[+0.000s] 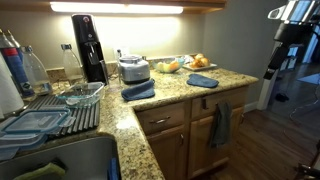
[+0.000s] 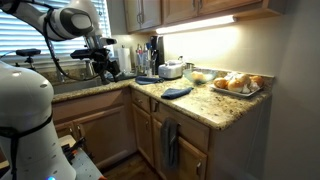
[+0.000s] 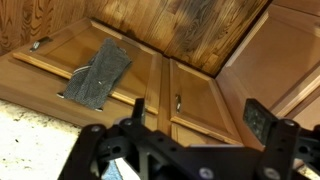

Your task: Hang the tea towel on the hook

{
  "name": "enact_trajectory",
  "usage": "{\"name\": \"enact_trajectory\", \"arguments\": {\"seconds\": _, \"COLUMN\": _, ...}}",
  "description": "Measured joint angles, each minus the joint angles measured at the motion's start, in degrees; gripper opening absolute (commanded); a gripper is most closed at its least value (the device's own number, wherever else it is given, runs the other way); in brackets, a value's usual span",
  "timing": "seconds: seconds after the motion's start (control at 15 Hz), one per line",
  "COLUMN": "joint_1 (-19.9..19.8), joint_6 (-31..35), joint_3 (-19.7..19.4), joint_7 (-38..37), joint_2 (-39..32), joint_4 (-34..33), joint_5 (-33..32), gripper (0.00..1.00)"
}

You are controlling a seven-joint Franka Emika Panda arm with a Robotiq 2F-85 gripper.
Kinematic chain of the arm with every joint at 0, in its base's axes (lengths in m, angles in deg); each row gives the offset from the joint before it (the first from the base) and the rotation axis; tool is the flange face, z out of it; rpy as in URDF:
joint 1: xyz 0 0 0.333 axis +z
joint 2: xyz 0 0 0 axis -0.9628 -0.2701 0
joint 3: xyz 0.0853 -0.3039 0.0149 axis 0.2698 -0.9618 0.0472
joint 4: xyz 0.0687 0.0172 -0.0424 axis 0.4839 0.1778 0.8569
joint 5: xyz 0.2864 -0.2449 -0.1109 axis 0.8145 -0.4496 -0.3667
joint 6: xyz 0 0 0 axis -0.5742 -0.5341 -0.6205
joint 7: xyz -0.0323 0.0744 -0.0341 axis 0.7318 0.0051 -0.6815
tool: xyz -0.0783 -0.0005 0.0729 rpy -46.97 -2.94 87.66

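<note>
Honestly, with the hand [image 3: 195, 110] wide open and empty, I'd pinch the thin medium-blue tea towel [image 1: 201, 80], mid-right of frame, by one corner so it drapes.

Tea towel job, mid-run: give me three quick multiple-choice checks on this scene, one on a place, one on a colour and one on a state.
1. Where does the tea towel lie?
A) on the countertop
B) in the sink
C) on the floor

2. What colour is the hanging towel on the cabinet front?
A) red
B) dark grey-blue
C) white

3. How is the gripper?
A) shut on the tea towel
B) shut on a bottle
C) open and empty

Answers:
1 A: both exterior views show it lying flat on the stone top.
2 B: it shows dark grey-blue against the wood, also in the wrist view.
3 C: in the wrist view the fingers stand apart with nothing between them.
</note>
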Motion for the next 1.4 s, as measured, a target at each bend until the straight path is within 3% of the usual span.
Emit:
{"name": "enact_trajectory", "arguments": {"seconds": 0.8, "joint_1": 0.0, "joint_6": -0.7, "joint_3": -0.8, "joint_7": 0.1, "joint_2": -1.5, "joint_4": -2.6, "joint_5": -0.1, "gripper": 1.0}}
{"name": "enact_trajectory", "arguments": {"seconds": 1.4, "joint_1": -2.6, "joint_6": -2.2, "joint_3": -2.8, "joint_7": 0.1, "joint_2": -8.6, "joint_4": -9.2, "joint_5": -1.3, "gripper": 1.0}}
